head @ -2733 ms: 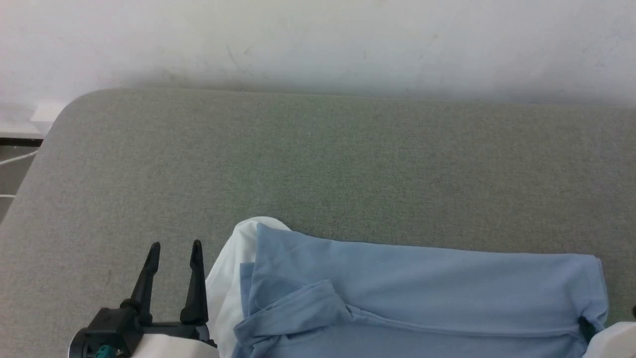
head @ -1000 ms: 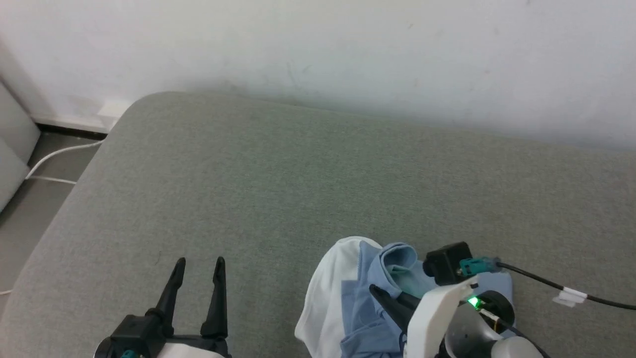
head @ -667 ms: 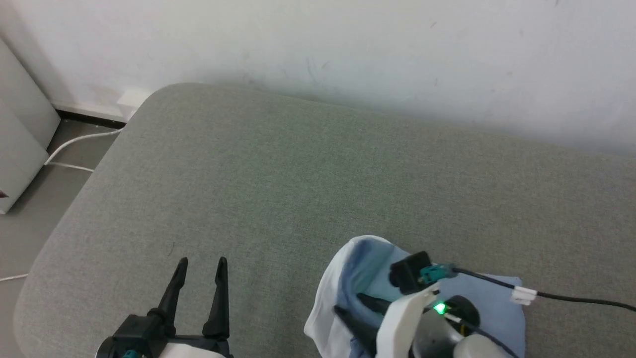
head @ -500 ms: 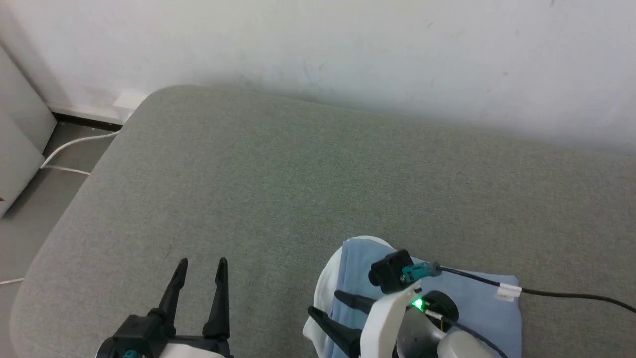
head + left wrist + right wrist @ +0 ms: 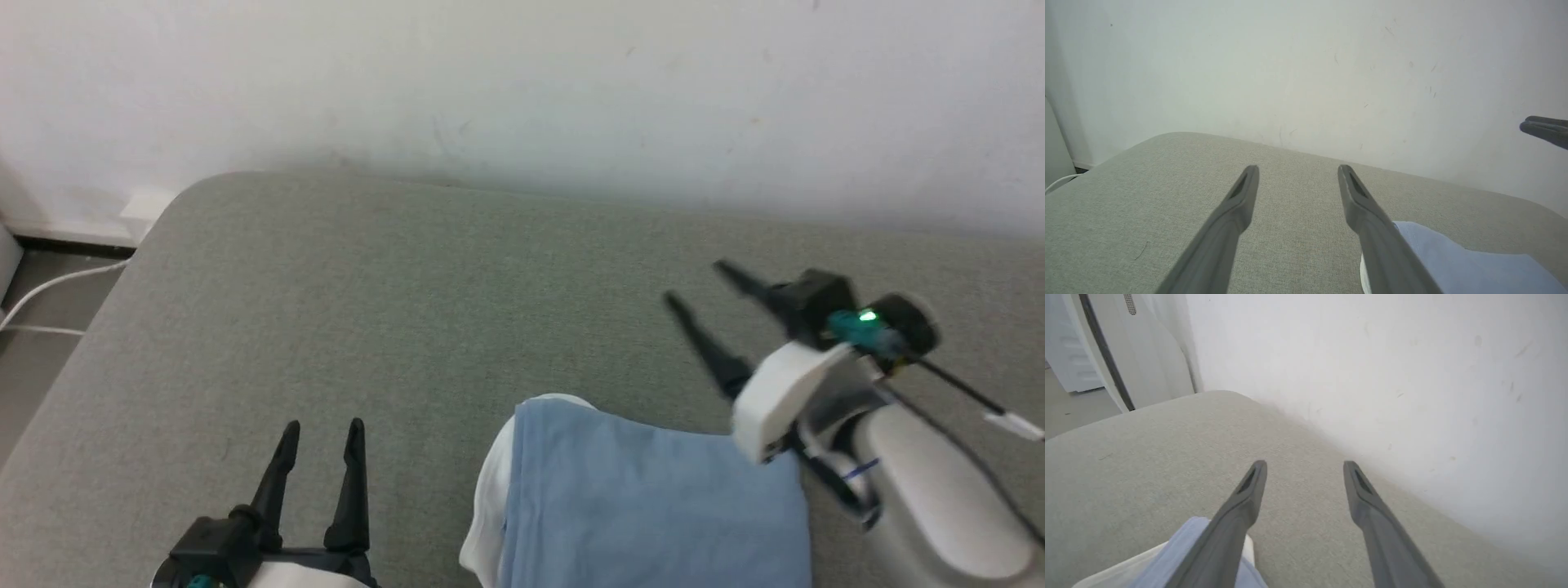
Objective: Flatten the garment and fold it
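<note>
The garment [image 5: 653, 498], light blue with a white part at its left edge, lies folded into a compact rectangle on the grey-green cushion [image 5: 424, 286] near the front. My right gripper [image 5: 694, 282] hangs open above and behind the garment's right end, holding nothing. Left of the garment, my left gripper [image 5: 322, 426] stands open over bare cushion. In the left wrist view the garment [image 5: 1461, 265] lies just right of my open left gripper [image 5: 1297, 168]. From the right wrist, the garment [image 5: 1171, 555] lies below my open right gripper [image 5: 1305, 462].
A pale wall [image 5: 522, 90] runs along the back of the cushion. Left of the cushion's rounded corner, a white cable [image 5: 49, 286] lies on the floor. A white panel [image 5: 1126, 347] stands beyond that corner in the right wrist view.
My right gripper opened, let go of the garment, then rose and drew back to the right. The garment now lies flat and folded. The head camera shifted. My left gripper stayed put.
</note>
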### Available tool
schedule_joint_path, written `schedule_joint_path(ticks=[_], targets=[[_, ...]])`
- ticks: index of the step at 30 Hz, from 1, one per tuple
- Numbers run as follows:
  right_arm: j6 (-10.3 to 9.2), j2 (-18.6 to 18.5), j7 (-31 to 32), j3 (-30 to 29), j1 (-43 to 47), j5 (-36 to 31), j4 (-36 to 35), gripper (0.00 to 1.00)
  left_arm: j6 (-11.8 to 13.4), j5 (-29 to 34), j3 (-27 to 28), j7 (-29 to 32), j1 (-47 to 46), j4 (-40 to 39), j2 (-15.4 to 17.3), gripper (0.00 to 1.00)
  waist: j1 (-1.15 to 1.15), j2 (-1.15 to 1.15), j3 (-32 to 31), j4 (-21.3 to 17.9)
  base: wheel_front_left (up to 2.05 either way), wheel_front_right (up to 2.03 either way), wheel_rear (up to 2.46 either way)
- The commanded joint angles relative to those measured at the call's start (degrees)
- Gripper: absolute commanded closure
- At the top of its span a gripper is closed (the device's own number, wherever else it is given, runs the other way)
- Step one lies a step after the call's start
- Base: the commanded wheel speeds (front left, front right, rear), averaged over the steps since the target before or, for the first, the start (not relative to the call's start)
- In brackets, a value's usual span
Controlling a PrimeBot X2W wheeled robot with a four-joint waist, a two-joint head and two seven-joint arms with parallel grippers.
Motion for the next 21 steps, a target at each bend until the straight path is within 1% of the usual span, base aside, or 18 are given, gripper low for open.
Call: schedule_joint_path(ticks=[1,3,6,10,12,16,18,21], targets=[[-0.05,-1.45,-1.74,-1.13,-0.97,-1.73,0.20,0.00,0.18,-0.67,0.25,-0.27,-0.40,-0.43,-0.09,0.00,0.00,0.00,-0.47,-1.72,0.00,0.00,0.00],[-0.05,-3.93,-4.45,-3.67,-1.27,-4.67,0.18,0.00,0.41,-1.45,0.51,-0.27,-0.51,-0.86,-0.09,0.00,0.00,0.00,-0.48,-2.69,0.00,0.00,0.00],[-0.05,-6.68,-7.90,-8.45,0.10,-8.73,-0.64,0.00,0.67,-1.37,0.72,-0.27,-0.51,-1.35,-0.09,0.00,0.00,0.00,-0.45,-3.97,0.00,0.00,0.00],[-0.05,-6.93,-11.02,-15.97,5.42,-10.99,-3.60,0.00,0.98,-1.58,1.02,-0.27,-0.55,-1.94,-0.09,0.00,0.00,0.00,-0.26,-5.00,0.00,0.00,0.00],[-0.05,-5.76,-12.47,-20.06,8.93,-11.52,-5.89,0.00,1.01,-1.53,1.11,-0.27,-0.52,-2.24,-0.09,0.00,0.00,0.00,-0.12,-5.34,0.00,0.00,0.00],[-0.05,-1.43,-14.30,-26.41,16.02,-11.54,-10.98,0.00,0.91,-1.53,0.80,-0.27,-0.31,-2.52,-0.09,0.00,0.00,0.00,0.38,-5.92,0.00,0.00,0.00],[-0.05,1.17,-14.95,-28.40,19.06,-11.08,-13.10,0.00,0.87,-1.51,0.53,-0.27,-0.17,-2.44,-0.09,0.00,0.00,0.00,0.57,-6.17,0.00,0.00,0.00],[-0.05,4.49,-15.92,-29.72,22.86,-10.76,-15.99,0.00,0.56,-1.05,-0.40,-0.27,-0.07,-1.92,-0.09,0.00,0.00,0.00,0.80,-6.32,0.00,0.00,0.00]])
